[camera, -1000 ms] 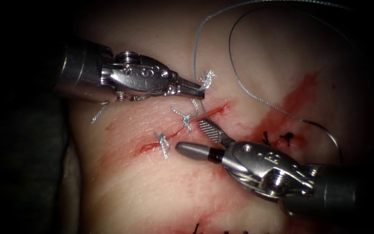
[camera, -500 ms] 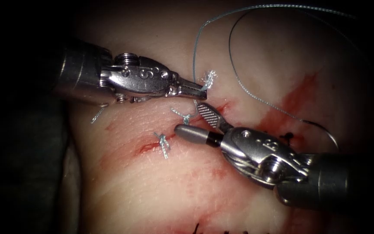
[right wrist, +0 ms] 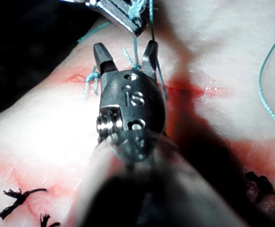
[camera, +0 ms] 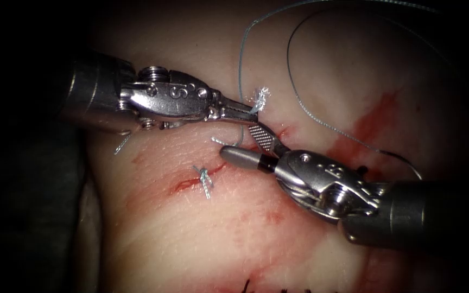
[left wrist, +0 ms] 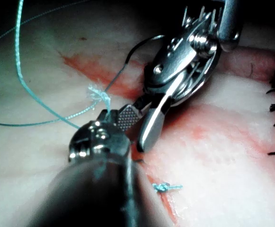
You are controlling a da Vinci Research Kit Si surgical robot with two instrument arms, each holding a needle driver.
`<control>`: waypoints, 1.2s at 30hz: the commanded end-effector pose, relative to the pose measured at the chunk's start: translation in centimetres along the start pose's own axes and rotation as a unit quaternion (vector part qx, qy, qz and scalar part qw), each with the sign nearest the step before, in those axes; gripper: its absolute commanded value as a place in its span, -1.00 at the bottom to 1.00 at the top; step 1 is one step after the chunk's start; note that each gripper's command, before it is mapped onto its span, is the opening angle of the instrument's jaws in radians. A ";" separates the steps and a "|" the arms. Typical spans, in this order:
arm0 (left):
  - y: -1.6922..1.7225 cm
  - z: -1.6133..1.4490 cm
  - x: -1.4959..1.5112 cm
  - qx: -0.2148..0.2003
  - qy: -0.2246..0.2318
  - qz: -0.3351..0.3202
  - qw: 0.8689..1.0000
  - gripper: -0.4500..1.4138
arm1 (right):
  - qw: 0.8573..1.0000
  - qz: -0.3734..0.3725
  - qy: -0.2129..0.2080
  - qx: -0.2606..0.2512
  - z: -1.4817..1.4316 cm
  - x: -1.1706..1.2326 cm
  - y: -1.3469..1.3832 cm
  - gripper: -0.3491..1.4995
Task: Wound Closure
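Tissue (camera: 202, 233): pale pork belly under both tools, streaked with red fluid (camera: 373, 116) to the right of the cut.
Cut (camera: 191, 182): a red slanting line across the middle of the tissue, rising toward the right.
Right hand (camera: 248, 146): comes in from the right with its jaws spread wide, one toothed jaw up, one smooth jaw down; they straddle the thread standing up from the cut and grip nothing. In the right wrist view (right wrist: 125, 56) the strand passes between the two open jaws.
Left hand (camera: 248, 113): comes in from the left, jaws closed on the thread just below its frayed end, right above the cut.
Thread (camera: 299, 103): pale blue, looping up and away across the tissue on the right of the cut.
Needle (camera: 405, 163): thin curved wire lying free on the tissue's right side, near the right tool's shaft, held by neither hand; whether its tip is in the tissue I cannot tell.
Finished stitch (camera: 204, 180): a small blue knot on the cut's left part.
Dark stitches (right wrist: 19, 196): black knots on the tissue well away from the cut.
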 end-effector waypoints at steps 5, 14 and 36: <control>-0.03 0.08 -0.01 0.000 0.001 0.000 1.000 -1.00 | 1.000 0.000 -0.001 0.003 0.16 0.01 -0.06 0.84; -0.04 0.08 -0.01 0.000 0.001 -0.003 1.000 -1.00 | 1.000 0.002 -0.006 0.012 0.20 0.04 -0.12 0.67; -0.04 0.08 0.02 -0.001 0.003 -0.007 1.000 -1.00 | 1.000 -0.018 -0.003 0.007 0.49 -0.03 0.01 0.89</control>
